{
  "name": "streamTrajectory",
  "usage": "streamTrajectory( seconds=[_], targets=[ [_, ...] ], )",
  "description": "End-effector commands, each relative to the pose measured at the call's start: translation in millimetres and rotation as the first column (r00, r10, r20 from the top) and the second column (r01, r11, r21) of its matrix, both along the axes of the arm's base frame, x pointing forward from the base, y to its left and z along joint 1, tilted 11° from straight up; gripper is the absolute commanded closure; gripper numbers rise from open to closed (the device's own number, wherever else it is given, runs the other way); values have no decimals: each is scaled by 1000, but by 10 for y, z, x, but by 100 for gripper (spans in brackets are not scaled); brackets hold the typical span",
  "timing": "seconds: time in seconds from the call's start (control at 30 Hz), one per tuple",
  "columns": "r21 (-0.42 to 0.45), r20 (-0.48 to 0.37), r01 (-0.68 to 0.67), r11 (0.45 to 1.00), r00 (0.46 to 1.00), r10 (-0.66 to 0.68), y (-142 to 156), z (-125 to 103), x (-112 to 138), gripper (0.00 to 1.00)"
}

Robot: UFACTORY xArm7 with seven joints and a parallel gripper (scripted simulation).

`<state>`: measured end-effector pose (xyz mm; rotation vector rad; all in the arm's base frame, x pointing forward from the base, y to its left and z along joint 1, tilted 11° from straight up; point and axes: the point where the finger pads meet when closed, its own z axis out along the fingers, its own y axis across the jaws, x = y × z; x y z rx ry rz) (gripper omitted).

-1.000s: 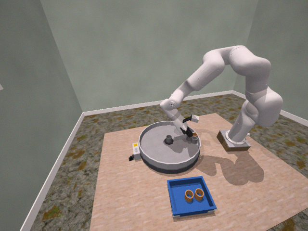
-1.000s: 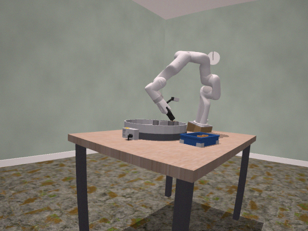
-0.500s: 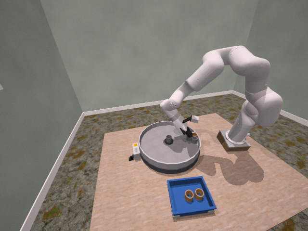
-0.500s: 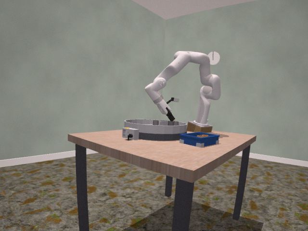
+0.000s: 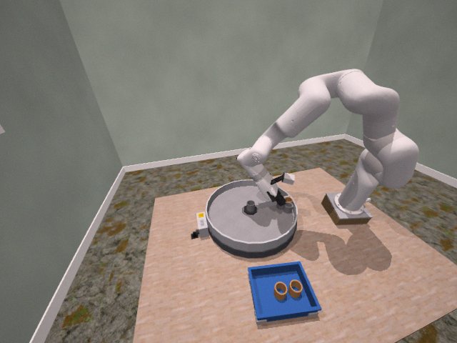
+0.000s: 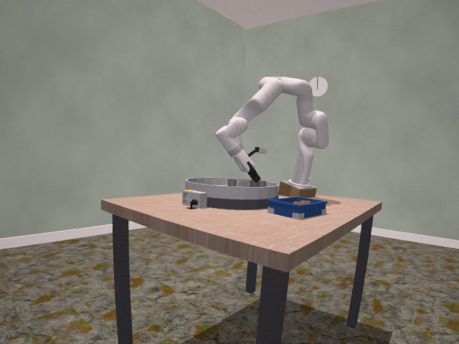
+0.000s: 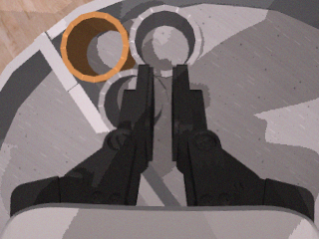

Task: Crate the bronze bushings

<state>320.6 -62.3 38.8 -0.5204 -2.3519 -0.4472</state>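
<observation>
You have 2 bronze bushings already in the crate. 1 bronze bushing remains on the turning table, beside 2 steel bushings. Your tool hovers just above them, fingers nearly together, gripping nothing.

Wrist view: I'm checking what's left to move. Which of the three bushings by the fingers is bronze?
The bronze bushing is the orange-rimmed ring at upper left. The steel bushing beside it and the one behind the left finger are grey.
</observation>
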Motion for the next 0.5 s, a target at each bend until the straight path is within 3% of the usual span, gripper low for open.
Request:
streamTrajectory(
  seconds=[0.0, 0.03, 0.47],
  targets=[
    [-1, 3, 1, 1000, 1000, -1, -8, 8, 11, 90],
    [-1, 3, 1, 1000, 1000, -1, -8, 8, 11, 100],
    [-1, 3, 1, 1000, 1000, -1, -8, 8, 11, 100]
  ],
)
